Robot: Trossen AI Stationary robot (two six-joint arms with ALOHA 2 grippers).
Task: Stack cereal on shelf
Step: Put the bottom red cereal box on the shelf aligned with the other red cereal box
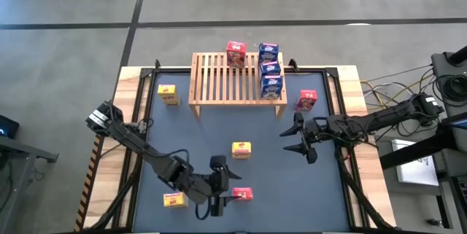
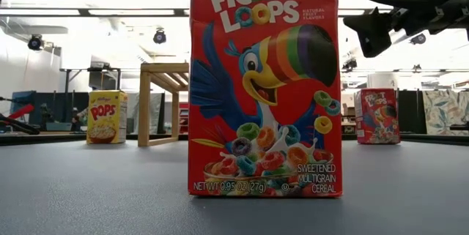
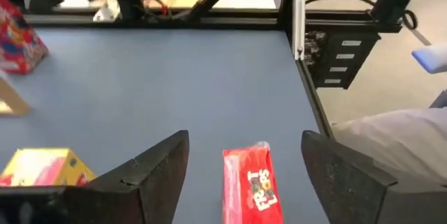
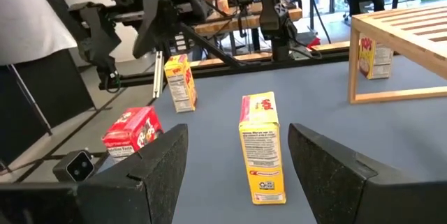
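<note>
The table [image 1: 219, 128] has a matte blue-grey top framed by a light wooden border and black rails, standing on a grey concrete floor with dark seams. In the low view the room behind shows bright ceiling lights, white walls and dark equipment along the far edge.

The slatted wooden shelf [image 1: 237, 76] sits at upper centre of the high view. On it are a red box [image 1: 236, 54] near its top edge and three blue boxes [image 1: 270, 70] stacked in a line along its right side. Another red box [image 1: 306, 100] stands on the table just right of the shelf, and a yellow box [image 1: 168, 94] left of it. A yellow box [image 1: 241, 149] stands mid-table, and another yellow box [image 1: 174, 199] lies at lower left.

The left gripper [image 1: 219, 197] is at lower centre, its fingers spread either side of a red Froot Loops box [image 1: 242, 194] without clamping it. In the low view that box [image 2: 265, 85] fills the centre, reading "FROOT LOOPS", "SWEETENED MULTIGRAIN CEREAL" and "NET WT 0.95 OZ (27g)"; a yellow box at left reads "POPS" [image 2: 106, 117].

The right gripper [image 1: 300, 141] hovers at centre right, fingers apart and empty, facing the mid-table yellow box [image 4: 262, 147].
</note>
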